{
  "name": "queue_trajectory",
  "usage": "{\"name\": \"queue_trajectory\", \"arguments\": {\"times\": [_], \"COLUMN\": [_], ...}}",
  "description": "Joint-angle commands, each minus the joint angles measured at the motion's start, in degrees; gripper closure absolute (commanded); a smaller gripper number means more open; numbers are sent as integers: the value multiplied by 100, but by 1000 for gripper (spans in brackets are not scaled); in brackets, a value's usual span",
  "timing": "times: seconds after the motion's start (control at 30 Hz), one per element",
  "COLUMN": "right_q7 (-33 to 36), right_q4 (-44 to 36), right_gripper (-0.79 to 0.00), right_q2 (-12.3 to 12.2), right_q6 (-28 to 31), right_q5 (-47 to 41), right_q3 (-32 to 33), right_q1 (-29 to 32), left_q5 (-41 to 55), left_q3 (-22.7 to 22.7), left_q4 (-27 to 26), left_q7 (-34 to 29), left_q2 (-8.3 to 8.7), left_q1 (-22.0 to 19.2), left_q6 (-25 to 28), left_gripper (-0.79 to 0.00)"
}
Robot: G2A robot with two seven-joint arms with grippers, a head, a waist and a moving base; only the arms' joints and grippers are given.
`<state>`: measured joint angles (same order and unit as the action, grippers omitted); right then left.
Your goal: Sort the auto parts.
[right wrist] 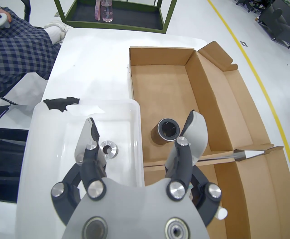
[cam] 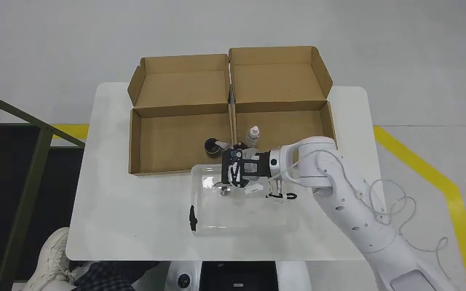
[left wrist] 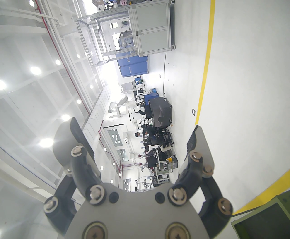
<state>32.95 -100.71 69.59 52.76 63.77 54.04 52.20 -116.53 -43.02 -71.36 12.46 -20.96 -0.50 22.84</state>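
Wide-open, empty right gripper (cam: 237,172) over the rim of the clear bin (cam: 255,218).
Top: it straddles bin and cardboard box (cam: 167,142). Left wrist: left gripper (left wrist: 136,124) spread, empty. Right wrist: metal ring (right wrist: 109,149) in bin, black cylinder (right wrist: 165,134) in box.

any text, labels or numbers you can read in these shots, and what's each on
Nothing reads clearly.
Pink strap: printed letters, too small and cut off to read.
Blue cabinets: a small mark, too small to read.
Floor sign: a symbol, too blurred to read.
Cardboard boxes, clear bin: no print visible.
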Motion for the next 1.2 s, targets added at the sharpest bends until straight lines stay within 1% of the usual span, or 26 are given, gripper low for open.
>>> {"name": "queue_trajectory", "arguments": {"times": [0.0, 0.13, 0.27, 0.43, 0.5, 0.57, 0.7, 0.77, 1.07, 1.17], "right_q7": [140, 306, 319, 245, 217, 137, -99, -230, -746, -840], "right_q4": [-287, -651, -691, -680, -686, -647, -457, -333, 241, 382], "right_gripper": [-662, -686, -693, -708, -711, -736, -739, -763, -736, -711], "right_q2": [-62, -157, -226, -272, -287, -296, -302, -298, -230, -207], "right_q6": [82, 152, 281, 314, 305, 310, 285, 239, 46, -3], "right_q5": [60, 196, 240, 374, 504, 653, 906, 1022, 1394, 1445], "right_q3": [72, 161, 179, 138, 121, 84, 4, -46, -366, -443], "right_q1": [244, 647, 938, 1111, 1135, 1157, 1152, 1132, 858, 754], "left_q5": [0, 0, 0, 0, 0, 0, 0, 0, 0, 0], "left_q3": [0, 0, 0, 0, 0, 0, 0, 0, 0, 0], "left_q4": [0, 0, 0, 0, 0, 0, 0, 0, 0, 0], "left_q7": [0, 0, 0, 0, 0, 0, 0, 0, 0, 0], "left_q2": [0, 0, 0, 0, 0, 0, 0, 0, 0, 0], "left_q1": [0, 0, 0, 0, 0, 0, 0, 0, 0, 0], "left_q6": [0, 0, 0, 0, 0, 0, 0, 0, 0, 0], "left_gripper": [-785, -785, -785, -785, -785, -785, -785, -785, -785, -785]}}
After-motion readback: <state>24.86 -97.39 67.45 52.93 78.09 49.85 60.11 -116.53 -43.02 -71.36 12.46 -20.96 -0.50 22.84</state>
